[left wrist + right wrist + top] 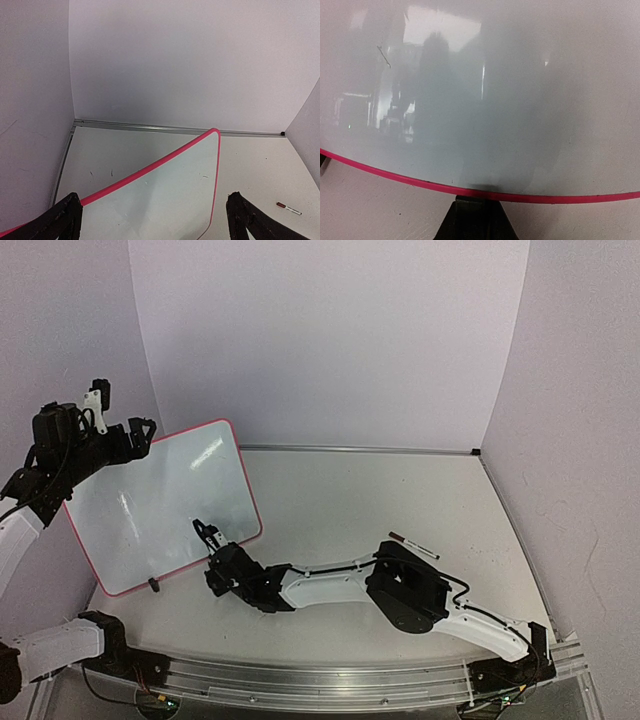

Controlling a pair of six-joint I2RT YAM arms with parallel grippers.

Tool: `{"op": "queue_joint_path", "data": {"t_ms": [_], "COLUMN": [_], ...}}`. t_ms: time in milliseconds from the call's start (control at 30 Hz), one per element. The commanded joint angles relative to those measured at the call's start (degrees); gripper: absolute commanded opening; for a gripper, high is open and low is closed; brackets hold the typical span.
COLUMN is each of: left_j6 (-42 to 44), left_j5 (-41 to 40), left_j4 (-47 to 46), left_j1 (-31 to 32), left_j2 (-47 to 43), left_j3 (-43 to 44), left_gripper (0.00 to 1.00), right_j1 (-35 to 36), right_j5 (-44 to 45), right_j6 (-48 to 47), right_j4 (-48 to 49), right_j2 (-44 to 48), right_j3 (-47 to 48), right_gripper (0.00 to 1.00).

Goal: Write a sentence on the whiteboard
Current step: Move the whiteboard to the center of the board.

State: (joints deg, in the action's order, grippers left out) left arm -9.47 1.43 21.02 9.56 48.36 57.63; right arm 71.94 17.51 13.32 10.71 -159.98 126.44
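Whiteboard (165,505), pink-framed, stands tilted at the table's left, with no sentence on it yet. Left gripper (152,215) hangs over its top edge, claw wide apart and empty. Right gripper (207,533) sits at the lower frame; I cannot tell whether its claw is clamped there. Marker (413,545) lies well apart, to the right. The board seems to be getting steadied; next, a claw must fetch the marker.

White shells, chunky black joints on the right arm (325,587), thin black cable (335,566), black right pincer (204,531); left arm (55,645) alike.
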Motion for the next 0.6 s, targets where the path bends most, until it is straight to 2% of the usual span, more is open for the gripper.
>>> {"op": "queue_joint_path", "data": {"t_ms": [0,100,300,567], "left_j6": [-0.5,-0.6,-0.3,0.1], "left_j5": [1.4,3.2,4.8,7.5], "left_j4": [-1.3,-1.9,-2.3,-3.6], "left_j1": [-0.2,-0.2,-0.2,-0.2], "left_j2": [0.1,-0.2,-0.8,-2.7], "left_j3": [1.1,0.9,0.7,0.3], "left_gripper": [1.00,1.00,1.00,1.00], "right_j1": [0.4,0.5,0.5,0.5], "right_j5": [-0.1,2.1,5.7,15.3], "right_j6": [0.3,0.7,3.8,6.6], "right_j4": [0.4,0.7,0.8,0.0], "right_j2": [-0.1,0.8,3.9,8.9], "right_j3": [-3.3,-5.0,-9.6,-17.5], "right_gripper": [0.03,0.00,0.00,0.00]}}
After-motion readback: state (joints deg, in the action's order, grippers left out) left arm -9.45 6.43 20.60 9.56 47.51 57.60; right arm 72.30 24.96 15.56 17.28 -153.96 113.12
